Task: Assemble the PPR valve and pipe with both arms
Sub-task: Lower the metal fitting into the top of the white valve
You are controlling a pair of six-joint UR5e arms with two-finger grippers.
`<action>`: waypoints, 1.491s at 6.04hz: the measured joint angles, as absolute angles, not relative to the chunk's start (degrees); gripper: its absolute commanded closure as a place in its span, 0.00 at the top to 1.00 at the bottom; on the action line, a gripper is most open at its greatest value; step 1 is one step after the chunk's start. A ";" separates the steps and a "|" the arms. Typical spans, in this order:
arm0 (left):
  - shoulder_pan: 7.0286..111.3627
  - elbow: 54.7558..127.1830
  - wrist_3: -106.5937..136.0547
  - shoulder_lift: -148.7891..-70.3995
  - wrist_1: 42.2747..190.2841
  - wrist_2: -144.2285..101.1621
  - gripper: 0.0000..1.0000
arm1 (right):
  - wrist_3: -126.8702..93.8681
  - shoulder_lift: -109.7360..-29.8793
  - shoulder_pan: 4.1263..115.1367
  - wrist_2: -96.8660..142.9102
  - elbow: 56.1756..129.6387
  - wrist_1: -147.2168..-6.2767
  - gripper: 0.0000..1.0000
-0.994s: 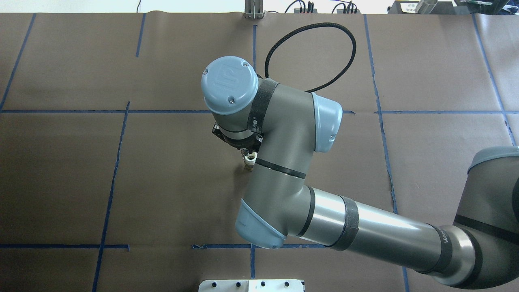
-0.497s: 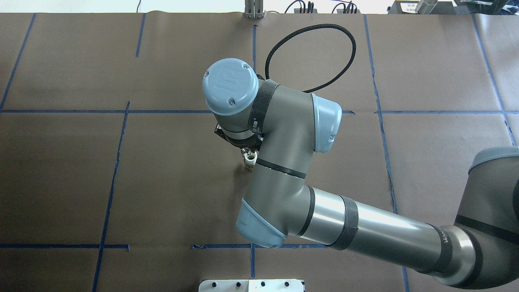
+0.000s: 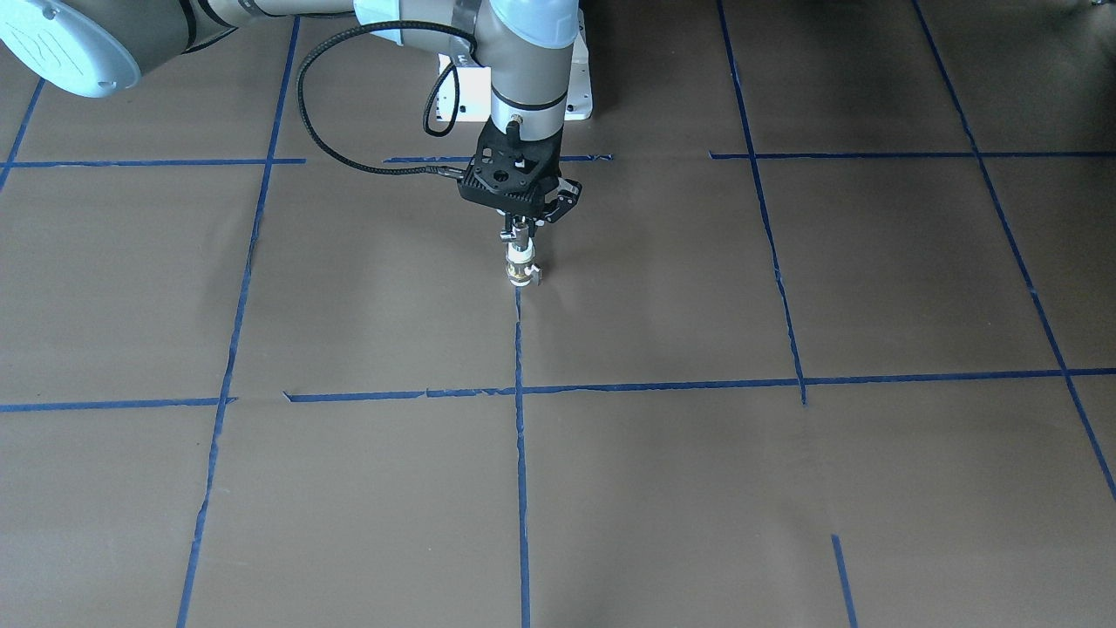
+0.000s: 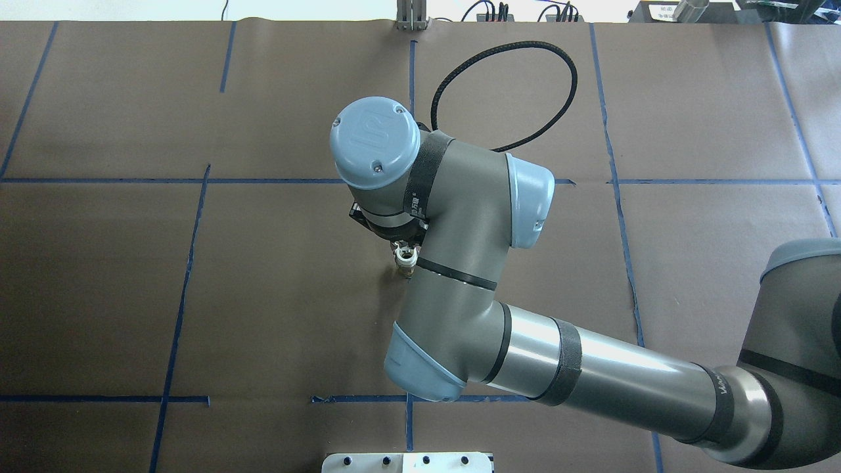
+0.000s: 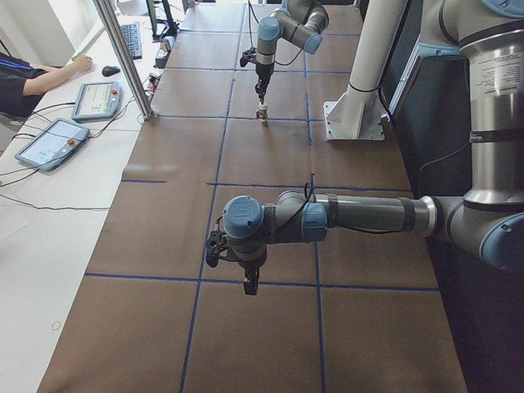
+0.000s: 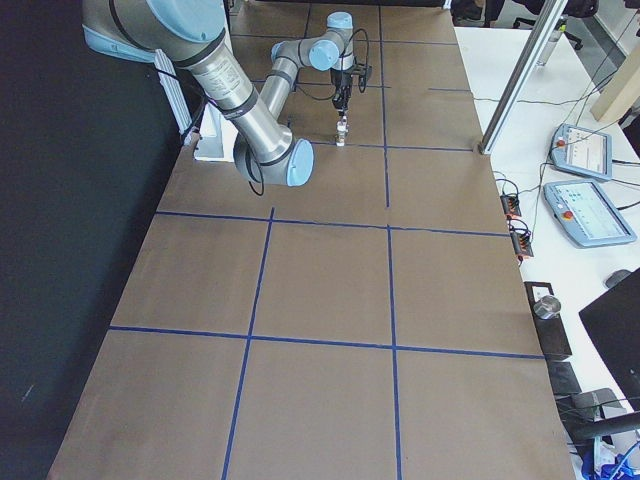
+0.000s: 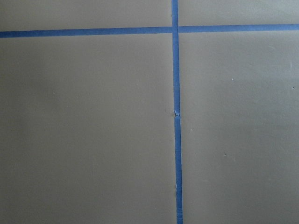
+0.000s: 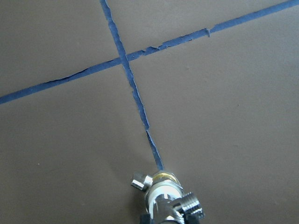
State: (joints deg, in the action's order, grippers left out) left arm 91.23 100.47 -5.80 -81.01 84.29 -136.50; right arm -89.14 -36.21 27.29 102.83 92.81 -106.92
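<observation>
A: Right gripper (image 3: 520,228) looks clamped on the pipe (image 8: 184,205), which is seated atop the PPR valve (image 3: 520,260), upright on a blue tape line (image 3: 520,349). Left gripper (image 5: 250,285): well apart; open or closed, cannot tell.

B: Risk: valve unbraced, so twisting may spin or topple it. Black cable (image 4: 574,72) loops beyond the wrist. Right arm (image 4: 460,263) half hides the joint from overhead.

Overhead, I look down from behind the right gripper (image 4: 405,249); the front camera faces it across the table (image 3: 785,488). Both end cameras share it from afar. Its wrist camera looks down, close, past the clamped pipe (image 8: 186,206).
</observation>
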 measured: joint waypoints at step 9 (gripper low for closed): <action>91.23 100.37 -5.88 -81.04 84.29 -136.50 1.00 | -89.45 -37.33 26.20 102.13 92.34 -106.54 0.76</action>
State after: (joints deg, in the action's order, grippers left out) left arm 91.23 100.37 -5.88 -81.04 84.29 -136.50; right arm -89.45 -37.33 26.20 102.13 92.34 -106.54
